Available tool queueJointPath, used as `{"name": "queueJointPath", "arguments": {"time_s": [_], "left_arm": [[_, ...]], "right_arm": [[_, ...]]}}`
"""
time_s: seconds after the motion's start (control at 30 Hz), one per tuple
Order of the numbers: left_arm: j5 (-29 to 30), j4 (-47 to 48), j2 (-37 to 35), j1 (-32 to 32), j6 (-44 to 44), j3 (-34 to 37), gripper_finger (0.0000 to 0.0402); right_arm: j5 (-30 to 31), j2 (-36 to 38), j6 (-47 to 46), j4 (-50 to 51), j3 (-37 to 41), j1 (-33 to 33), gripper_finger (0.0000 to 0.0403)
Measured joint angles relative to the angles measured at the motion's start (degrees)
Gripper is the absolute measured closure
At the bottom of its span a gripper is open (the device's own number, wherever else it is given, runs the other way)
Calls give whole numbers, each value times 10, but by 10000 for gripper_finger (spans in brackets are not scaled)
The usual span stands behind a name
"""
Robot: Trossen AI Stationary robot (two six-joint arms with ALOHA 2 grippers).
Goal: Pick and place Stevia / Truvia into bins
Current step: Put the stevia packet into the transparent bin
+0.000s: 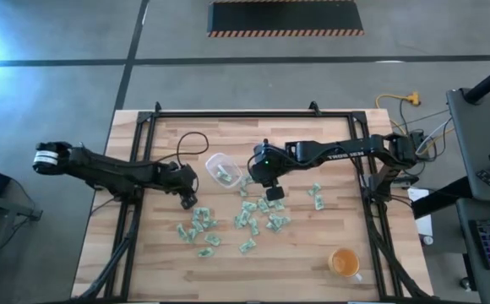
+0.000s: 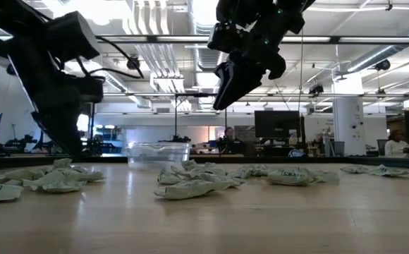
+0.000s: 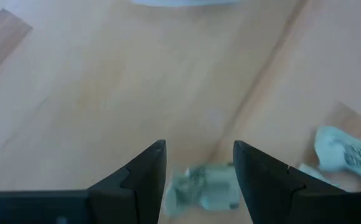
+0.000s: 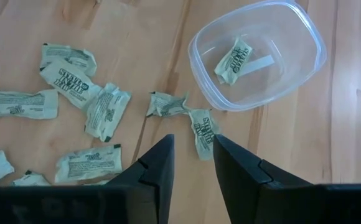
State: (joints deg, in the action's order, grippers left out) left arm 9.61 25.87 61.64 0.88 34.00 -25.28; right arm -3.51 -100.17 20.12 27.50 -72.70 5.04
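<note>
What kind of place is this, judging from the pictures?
Probably an open-plan lab or office: ceiling ducts and lights, desks with monitors where a person sits, and a wooden robot table on concrete floor.

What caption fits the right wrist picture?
Open right gripper hovers over scattered Stevia packets, one already in the clear tub.

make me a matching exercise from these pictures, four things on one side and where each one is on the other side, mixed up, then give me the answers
Things:
1. clear tub
2. orange cup
3. left gripper
4. right gripper

Places:
A. near the table's front right corner
B. raised above the middle of the packet pile
C. low over the table, a packet between its open fingers
D. behind the pile, with a packet inside it

Pairs: 1-D, 2-A, 3-C, 4-B
</note>
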Motion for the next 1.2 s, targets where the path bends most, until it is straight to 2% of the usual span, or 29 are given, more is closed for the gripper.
{"name": "queueJointPath", "arguments": {"time_s": [0.2, 0.33, 0.73, 1.2], "left_arm": [[2, 51, -43, 24, 30, 4, 232], [2, 53, -51, 41, 33, 6, 232], [2, 51, -22, 51, 33, 14, 232], [4, 50, 3, 51, 26, 14, 232]], "right_arm": [[0, 0, -2, -19, 10, 0, 308], [0, -1, -2, -25, 15, 0, 310], [0, -1, -4, -26, 16, 0, 303], [-2, -1, -6, -28, 16, 0, 313]]}}
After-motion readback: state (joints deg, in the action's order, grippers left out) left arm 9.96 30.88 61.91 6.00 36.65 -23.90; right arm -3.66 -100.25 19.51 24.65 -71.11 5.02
